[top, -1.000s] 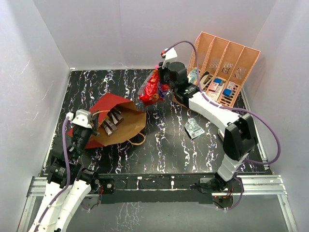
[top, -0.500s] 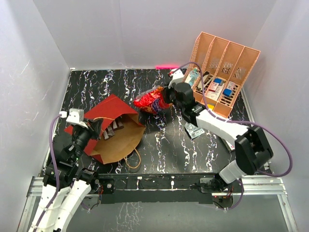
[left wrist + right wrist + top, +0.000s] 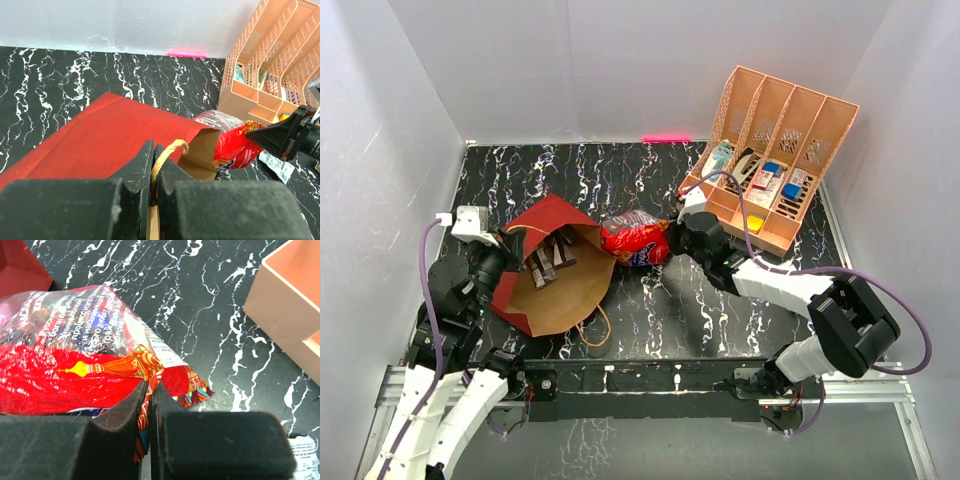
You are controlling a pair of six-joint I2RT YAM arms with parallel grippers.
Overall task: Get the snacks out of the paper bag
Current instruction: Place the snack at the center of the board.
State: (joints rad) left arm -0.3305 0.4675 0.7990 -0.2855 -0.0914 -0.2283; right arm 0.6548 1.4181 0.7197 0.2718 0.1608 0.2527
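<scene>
In the overhead view, my left gripper (image 3: pixel 510 250) at the left of the frame was clamped on a tan cord handle (image 3: pixel 169 150) of the paper bag (image 3: pixel 548 213). My left wrist camera showed both fingers pressed together on that cord at the bottom centre of its picture. The bag lay on its side on the black marbled table (image 3: pixel 570 170), red outside up. Its brown mouth opened toward the centre of the frame, and several small candy bars (image 3: pixel 548 258) showed inside it. My right gripper (image 3: pixel 672 240), just right of centre, was closed on the edge of the large red packet (image 3: pixel 635 240), with its fingers pinching the crinkled foil at the bottom of the right wrist view. The packet sat just outside the bag's mouth, close against the bag's upper lip. I could not tell whether it rested on the table or hung just above it. The peach slotted organizer (image 3: pixel 775 120) stood at the upper right of the overhead frame. A small silvery packet (image 3: pixel 274 164) lay on the table at the right edge of the left wrist view, below the organizer.
</scene>
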